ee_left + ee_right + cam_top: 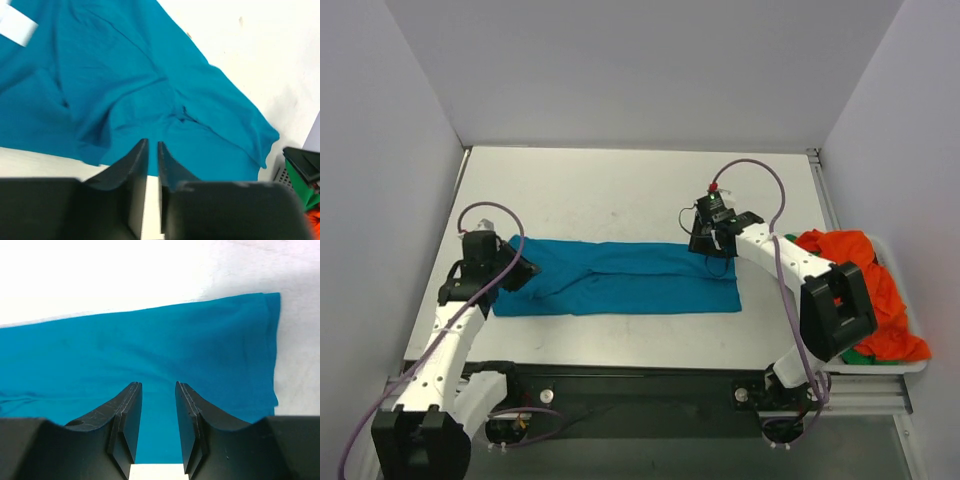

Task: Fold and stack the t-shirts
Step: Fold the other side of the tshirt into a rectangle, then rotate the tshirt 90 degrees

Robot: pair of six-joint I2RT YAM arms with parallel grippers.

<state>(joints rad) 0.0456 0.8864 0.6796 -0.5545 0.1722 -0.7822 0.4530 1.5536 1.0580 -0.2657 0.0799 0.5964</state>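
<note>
Teal cloth, soft, light and limp, the t-shirt [620, 278] lies in a long band across the table [620, 190] and is best pinched at its end corners; the left gripper [153, 150] is barely parted, the right gripper [158, 405] spread, both empty.

Bare tabletop [620, 190] lay open beyond the flat teal t-shirt [630, 280]. White walls [640, 70] boxed in the far, left and right sides. A tray [905, 369] heaped with orange t-shirts [860, 270] blocked the right edge.
</note>
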